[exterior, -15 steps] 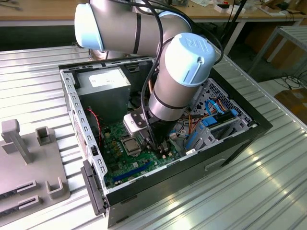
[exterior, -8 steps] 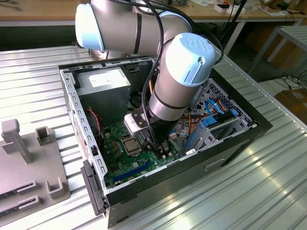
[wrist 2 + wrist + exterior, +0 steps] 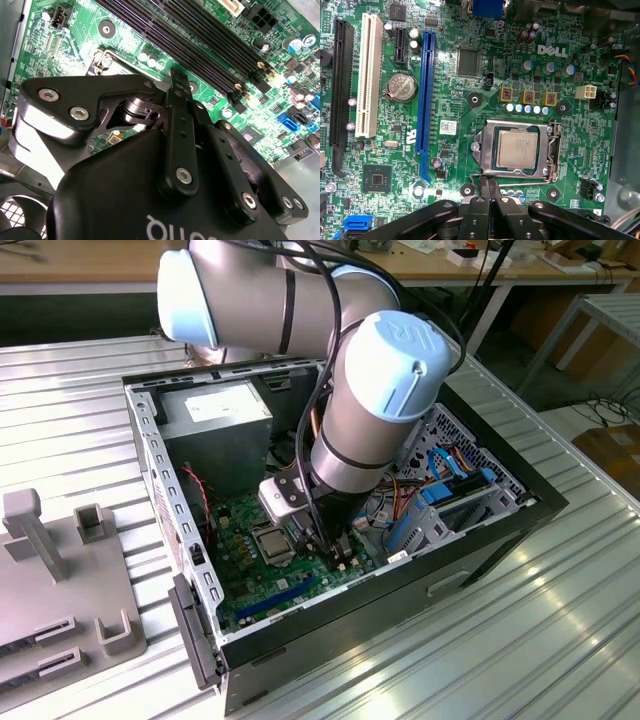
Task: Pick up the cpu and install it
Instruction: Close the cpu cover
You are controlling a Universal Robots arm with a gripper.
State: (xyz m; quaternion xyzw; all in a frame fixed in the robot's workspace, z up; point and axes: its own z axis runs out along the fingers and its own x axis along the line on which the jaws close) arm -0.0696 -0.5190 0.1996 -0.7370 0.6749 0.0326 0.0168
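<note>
The cpu (image 3: 516, 150), a silvery square with a greenish rim, lies flat inside the dull metal socket frame (image 3: 485, 131) on the green motherboard (image 3: 450, 100). In the exterior view the cpu (image 3: 274, 546) shows deep in the open computer case. My gripper (image 3: 488, 184) is shut, its two black fingertips pressed together with nothing visible between them. They hover just beside the socket's edge, close to the thin wire lever (image 3: 520, 188). The second wrist view has the shut gripper (image 3: 178, 82) above the board near a corner of the socket (image 3: 106, 58). My gripper (image 3: 335, 545) reaches down into the case.
The case walls (image 3: 150, 460) enclose the board, with a power supply (image 3: 215, 415) at the back and blue cables (image 3: 450, 480) at the exterior view's right. Black memory slots (image 3: 200, 40), a blue slot (image 3: 426, 90) and a white slot (image 3: 367, 75) stand up. A grey fixture (image 3: 50, 580) is outside.
</note>
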